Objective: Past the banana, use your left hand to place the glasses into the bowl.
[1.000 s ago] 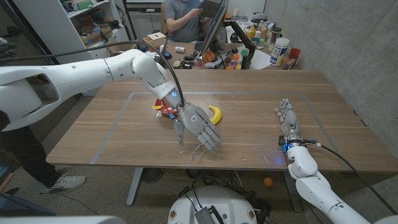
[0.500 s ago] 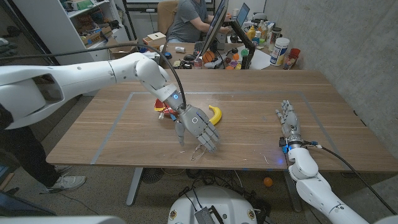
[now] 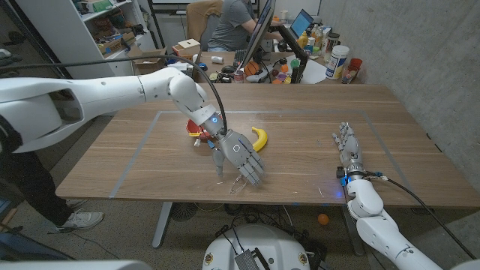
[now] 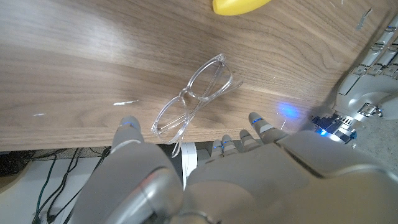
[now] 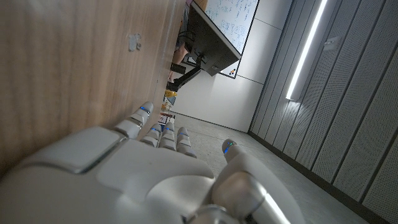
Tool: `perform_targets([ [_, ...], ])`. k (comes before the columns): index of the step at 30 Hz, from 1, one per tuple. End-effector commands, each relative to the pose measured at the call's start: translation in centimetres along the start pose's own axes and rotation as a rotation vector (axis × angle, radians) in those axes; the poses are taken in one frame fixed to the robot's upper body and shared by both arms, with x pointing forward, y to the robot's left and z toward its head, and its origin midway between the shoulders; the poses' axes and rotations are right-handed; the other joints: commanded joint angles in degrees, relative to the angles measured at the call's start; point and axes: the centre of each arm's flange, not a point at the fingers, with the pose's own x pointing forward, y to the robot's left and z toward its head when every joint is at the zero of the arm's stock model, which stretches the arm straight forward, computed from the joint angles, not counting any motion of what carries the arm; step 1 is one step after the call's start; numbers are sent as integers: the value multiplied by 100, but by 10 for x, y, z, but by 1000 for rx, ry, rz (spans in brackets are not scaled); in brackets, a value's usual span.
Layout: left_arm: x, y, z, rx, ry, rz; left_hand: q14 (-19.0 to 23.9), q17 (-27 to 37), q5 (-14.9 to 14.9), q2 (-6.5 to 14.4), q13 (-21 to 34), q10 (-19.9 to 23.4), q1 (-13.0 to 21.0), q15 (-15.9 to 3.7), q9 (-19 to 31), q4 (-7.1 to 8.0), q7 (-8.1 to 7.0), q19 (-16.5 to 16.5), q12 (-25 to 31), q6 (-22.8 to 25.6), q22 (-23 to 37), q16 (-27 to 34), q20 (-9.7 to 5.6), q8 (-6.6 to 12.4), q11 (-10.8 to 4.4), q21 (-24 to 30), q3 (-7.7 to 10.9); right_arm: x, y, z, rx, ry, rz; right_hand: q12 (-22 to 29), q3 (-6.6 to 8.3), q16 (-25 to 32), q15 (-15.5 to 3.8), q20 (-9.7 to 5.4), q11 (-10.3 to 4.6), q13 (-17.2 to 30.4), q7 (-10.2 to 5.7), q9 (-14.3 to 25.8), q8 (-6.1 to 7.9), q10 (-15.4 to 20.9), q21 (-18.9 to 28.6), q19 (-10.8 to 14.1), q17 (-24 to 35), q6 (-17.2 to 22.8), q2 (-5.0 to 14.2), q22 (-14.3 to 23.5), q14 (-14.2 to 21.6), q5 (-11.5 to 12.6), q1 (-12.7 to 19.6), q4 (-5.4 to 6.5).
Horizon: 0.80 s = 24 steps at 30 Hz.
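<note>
Clear-framed glasses (image 3: 240, 182) lie on the wooden table near its front edge; in the left wrist view the glasses (image 4: 193, 96) lie just beyond my fingertips. My left hand (image 3: 238, 156) hovers over them with fingers spread and nothing held; it also fills the foreground as my left hand (image 4: 205, 180). A yellow banana (image 3: 259, 137) lies just behind that hand, and its tip, the banana (image 4: 239, 5), shows past the glasses. The red bowl (image 3: 197, 128) sits farther back, partly hidden by my left wrist. My right hand (image 3: 347, 147) stands open on the table's right side, fingers straight.
Small colourful cable plugs hang from my left wrist beside the bowl (image 3: 196, 139). A person (image 3: 229, 26) sits behind the table at a cluttered desk with bottles (image 3: 337, 61). The table's front edge (image 3: 187, 199) runs close under the glasses. My right hand (image 4: 370, 71) also shows past the glasses.
My left hand has sunk slightly toward the glasses, and its forearm has shifted a little. The glasses, banana and right hand have not moved.
</note>
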Motion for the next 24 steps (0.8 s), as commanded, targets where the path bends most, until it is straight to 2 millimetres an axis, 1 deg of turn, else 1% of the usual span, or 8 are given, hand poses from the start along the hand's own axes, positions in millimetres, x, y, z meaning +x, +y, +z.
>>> perform_targets([
  [1,9,-1,4,22,-33,-28,-361,13,67,34,14,-615,86,-38,22,12,-9,-45,-9,-1413,30,-13,-75,-34,-12,-27,-42,-2,-4,-3,11,-4,-6,-19,-31,-1,-89,-241,17,22,8,10,-10,24,-9,29,8,39,320,20,12,41,-19,1],
  [15,12,-8,9,31,-26,-82,-340,15,94,106,19,-582,149,-76,25,31,-48,-48,6,-1415,43,-2,-92,-39,-24,-42,-60,0,-7,-6,14,5,-7,-15,-33,4,-97,-247,6,22,3,10,-9,37,-9,29,7,42,327,20,30,44,-19,2],
  [16,12,-8,9,30,-26,-81,-338,16,97,119,20,-589,155,-77,25,35,-49,-48,3,-1415,45,-1,-92,-40,8,-42,-60,0,-7,-6,16,5,-7,-15,-32,5,-98,-249,5,22,0,10,-9,37,-8,30,7,42,329,20,32,44,-19,3],
  [17,12,-9,10,27,-23,-84,-330,16,101,139,21,-574,162,-80,26,42,-52,-44,9,-1414,47,2,-95,-40,-19,-42,-59,0,-7,-6,15,6,-6,-14,-31,6,-100,-249,1,22,-1,10,-8,41,-8,30,7,45,332,20,34,45,-18,3],
  [21,13,-10,13,43,-30,-80,-302,18,113,220,23,-527,198,-106,26,59,-87,-5,27,-1363,53,12,-101,-21,-46,-31,-46,-1,-7,-6,25,2,-5,-14,-29,6,-102,-250,0,22,1,10,-6,42,-7,33,7,49,340,20,37,47,-17,4],
  [22,14,-10,15,51,-31,-79,-304,18,116,240,24,-512,208,-107,27,62,-90,0,32,-1358,54,11,-91,-19,-69,-30,-42,-1,-7,-6,33,-2,-5,-14,-28,8,-100,-251,-3,22,-3,10,-5,42,-7,33,7,51,341,20,42,47,-17,5],
  [23,15,-11,16,56,-37,-77,-299,19,119,268,25,-483,225,-95,27,66,-90,2,43,-1337,57,12,-56,-11,-41,-30,-36,-2,-7,-5,32,-5,-5,-14,-28,10,-100,-254,2,22,0,10,-5,43,-6,36,7,51,342,20,47,47,-17,5],
  [24,16,-11,17,55,-38,-79,-289,20,121,292,26,-464,241,-65,27,69,-101,17,50,-1309,61,15,-23,-1,-55,-24,-32,-2,-7,-4,25,-6,-5,-12,-28,10,-94,-252,5,22,1,10,-5,47,-6,36,7,52,344,20,48,47,-16,5],
])
